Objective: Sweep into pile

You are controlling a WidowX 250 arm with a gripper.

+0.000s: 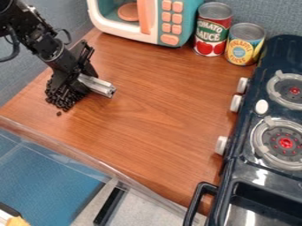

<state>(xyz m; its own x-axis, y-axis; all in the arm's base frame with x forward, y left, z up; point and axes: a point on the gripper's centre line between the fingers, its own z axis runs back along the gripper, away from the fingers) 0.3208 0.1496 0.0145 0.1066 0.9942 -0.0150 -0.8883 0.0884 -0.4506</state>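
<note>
Black gripper (pixel 73 79) noted at ten o'clock on the wooden counter (pixel 153 106), low over the work, on the arm that enters from the upper left. A silver metal bar (pixel 97 85) juts out beside it towards the middle of the counter. Whether the gripper is open or closed, I cannot tell from where I stand.

Task material: a heap of small dark pieces (pixel 62 95), between nine and ten o'clock, bunched just beneath and beside the gripper. One loose dark piece (pixel 59 113) lies at nine o'clock, apart from the heap.

Containers: toy microwave (pixel 168 22) at twelve o'clock, teal and cream with coral buttons; a round coral plate (pixel 128 12) sits inside. Red can (pixel 213 28) at one o'clock, upright, labelled with pale lettering over pictured tomatoes. Yellow and blue can (pixel 245 44) just beside it, between one and two, upright, lettering inside a round blue panel. Both show closed metal tops.

Dark toy stove (pixel 236 170), from two to five o'clock: two round burners, red at their centres.
</note>
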